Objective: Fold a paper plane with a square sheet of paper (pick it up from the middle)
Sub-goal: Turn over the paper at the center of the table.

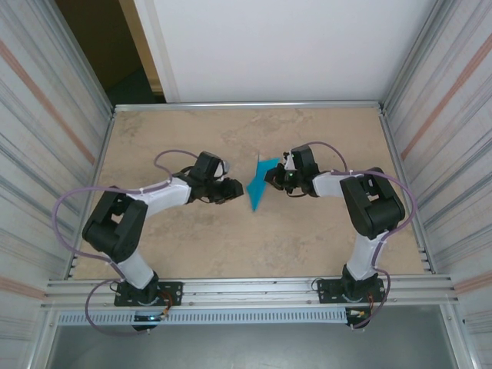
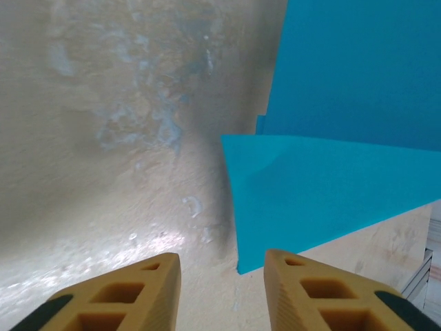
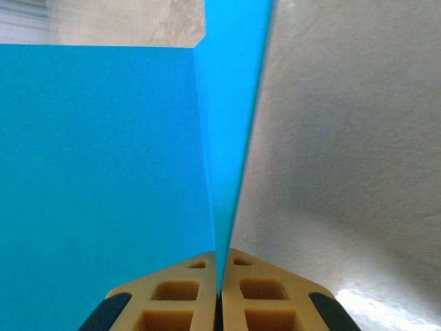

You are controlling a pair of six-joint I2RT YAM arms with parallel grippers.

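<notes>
The teal-blue sheet of paper [image 1: 260,181] is folded into a narrow pointed shape, like a paper plane, and hangs above the table centre with its tip pointing down toward the near side. My right gripper [image 1: 275,178] is shut on its fold from the right. In the right wrist view the fingertips [image 3: 220,265] pinch the creased edge, with one flap [image 3: 103,172] spreading to the left. My left gripper [image 1: 234,190] sits just left of the paper's tip. It is open [image 2: 222,276], with nothing between its fingers, and the paper's lower corner [image 2: 331,186] lies just ahead.
The beige marbled tabletop [image 1: 177,138] is bordered by metal rails [image 1: 246,105] at the back and along both sides. Corrugated walls [image 1: 46,115] close in on the left and right. Both arm bases [image 1: 146,292] stand at the near edge.
</notes>
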